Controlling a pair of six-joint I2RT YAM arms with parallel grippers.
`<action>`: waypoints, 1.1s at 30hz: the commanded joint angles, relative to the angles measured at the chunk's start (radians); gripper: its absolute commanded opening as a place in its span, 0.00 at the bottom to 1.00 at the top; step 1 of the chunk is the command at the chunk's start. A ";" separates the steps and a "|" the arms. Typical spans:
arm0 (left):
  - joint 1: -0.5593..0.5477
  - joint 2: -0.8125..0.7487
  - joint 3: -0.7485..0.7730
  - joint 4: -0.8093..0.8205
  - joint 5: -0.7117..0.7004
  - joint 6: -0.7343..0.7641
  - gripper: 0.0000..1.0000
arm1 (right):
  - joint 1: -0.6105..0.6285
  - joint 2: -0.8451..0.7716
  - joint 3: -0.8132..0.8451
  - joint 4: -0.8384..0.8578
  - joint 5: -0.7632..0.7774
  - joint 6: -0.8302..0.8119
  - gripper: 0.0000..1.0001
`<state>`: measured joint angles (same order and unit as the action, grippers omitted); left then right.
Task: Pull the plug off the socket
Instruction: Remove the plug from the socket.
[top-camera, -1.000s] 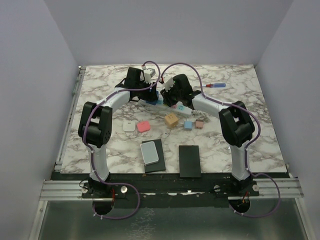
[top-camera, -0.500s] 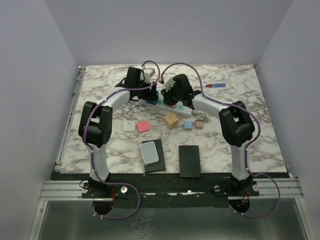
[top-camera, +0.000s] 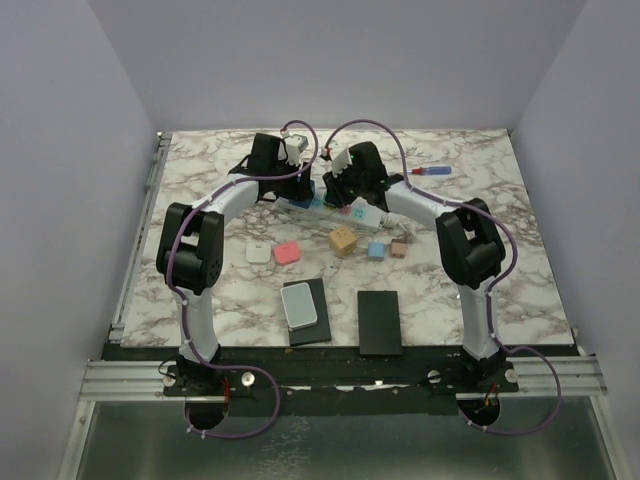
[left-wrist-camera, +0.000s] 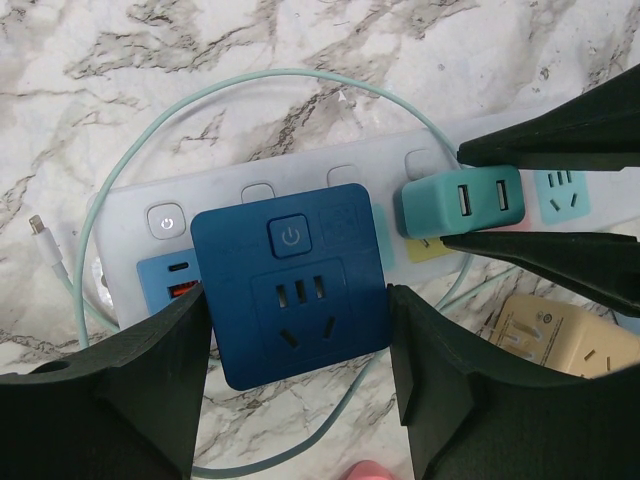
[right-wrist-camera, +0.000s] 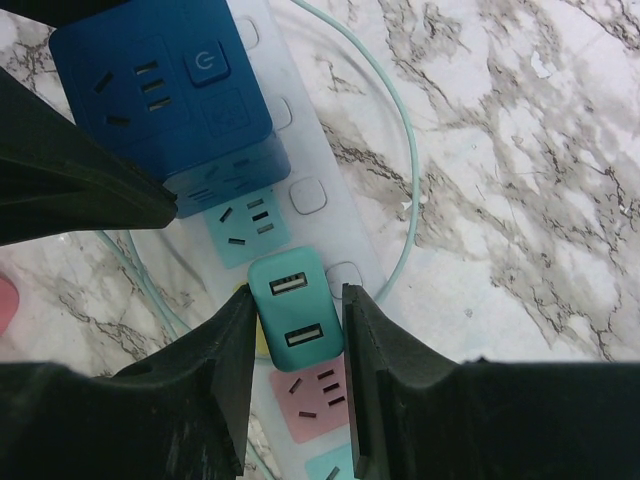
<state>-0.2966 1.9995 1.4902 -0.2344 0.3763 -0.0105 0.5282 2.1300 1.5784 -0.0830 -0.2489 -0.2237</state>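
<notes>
A pink block (top-camera: 287, 253) lies on the table (top-camera: 500, 290). Past it, toward 12 o'clock, is the white power strip (left-wrist-camera: 215, 195). The left claw (left-wrist-camera: 295, 310) is shut tight on the blue block (left-wrist-camera: 250, 320) sitting on the strip. At that block's 3 o'clock, the right claw (right-wrist-camera: 297, 300) pinches the green plug (left-wrist-camera: 460, 205).

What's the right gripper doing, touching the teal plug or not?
Touching. In the right wrist view the right gripper has a finger pressed against each side of the teal plug, with no gap.
</notes>
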 joint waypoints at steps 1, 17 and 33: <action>-0.012 0.036 0.002 -0.072 0.020 -0.011 0.36 | -0.009 0.046 0.009 -0.011 -0.014 0.029 0.01; -0.013 0.039 0.004 -0.071 -0.024 -0.039 0.25 | 0.112 -0.087 -0.246 0.226 0.213 -0.056 0.01; -0.012 0.039 -0.002 -0.072 -0.017 -0.032 0.20 | 0.071 -0.065 -0.124 0.103 0.105 0.067 0.01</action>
<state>-0.2970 1.9999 1.4906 -0.2344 0.3729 -0.0185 0.6209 2.0441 1.3945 0.1101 -0.0418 -0.2443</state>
